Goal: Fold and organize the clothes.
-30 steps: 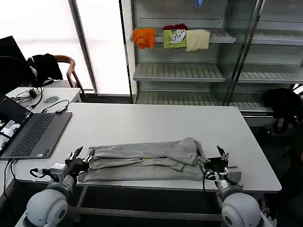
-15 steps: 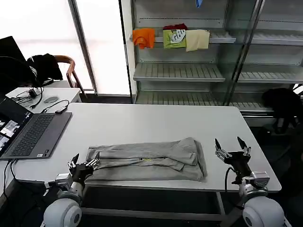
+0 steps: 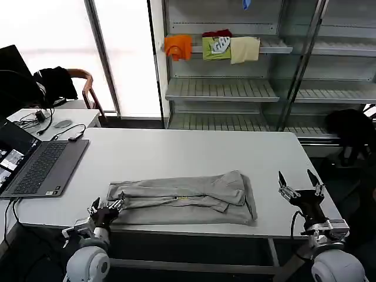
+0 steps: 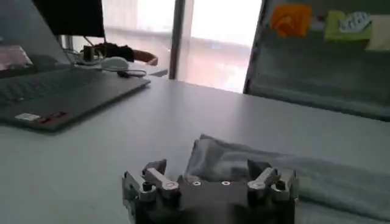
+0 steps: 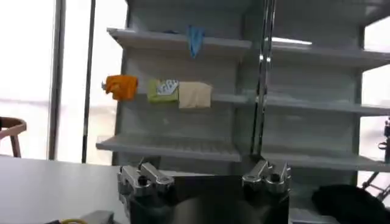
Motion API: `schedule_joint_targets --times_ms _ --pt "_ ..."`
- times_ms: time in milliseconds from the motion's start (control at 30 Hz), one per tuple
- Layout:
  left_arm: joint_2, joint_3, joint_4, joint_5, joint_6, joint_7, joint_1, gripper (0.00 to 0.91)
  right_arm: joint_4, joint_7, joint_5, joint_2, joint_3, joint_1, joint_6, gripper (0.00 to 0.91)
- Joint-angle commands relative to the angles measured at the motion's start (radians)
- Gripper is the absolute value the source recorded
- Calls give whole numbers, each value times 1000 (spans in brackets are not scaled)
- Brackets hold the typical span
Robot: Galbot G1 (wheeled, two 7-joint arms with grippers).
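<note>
The laptop (image 3: 36, 166) is cut by the head view's left edge, its screen too small to read. The print on the green folded garment (image 3: 215, 48) on the shelf is illegible. In the left wrist view the T-shirt (image 4: 292, 170) is blurred and runs off the edge, its near fold hidden behind the left gripper (image 4: 210, 182). The right gripper (image 5: 204, 176) body is cut by the right wrist view's lower edge
</note>
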Motion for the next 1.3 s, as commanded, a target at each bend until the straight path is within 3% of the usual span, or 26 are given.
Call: schedule_joint_targets --times_ms 33,100,1033,1167,1300 --pt "-25 6 38 -69 -13 -9 -11 202 -1 -10 -3 0 19 -15 22 907" --pt "-27 10 37 -68 -14 -7 -11 20 0 -10 -3 1 18 -15 22 907" --pt "-7 18 8 -113 16 -9 -32 0 0 -9 -9 14 4 -5 19 907" --pt "24 -5 -15 -146 18 -15 -44 0 2 -8 -11 15 2 -3 19 907" --pt "103 -49 -26 -189 31 -22 -68 0 5 -7 -14 15 3 -2 18 907"
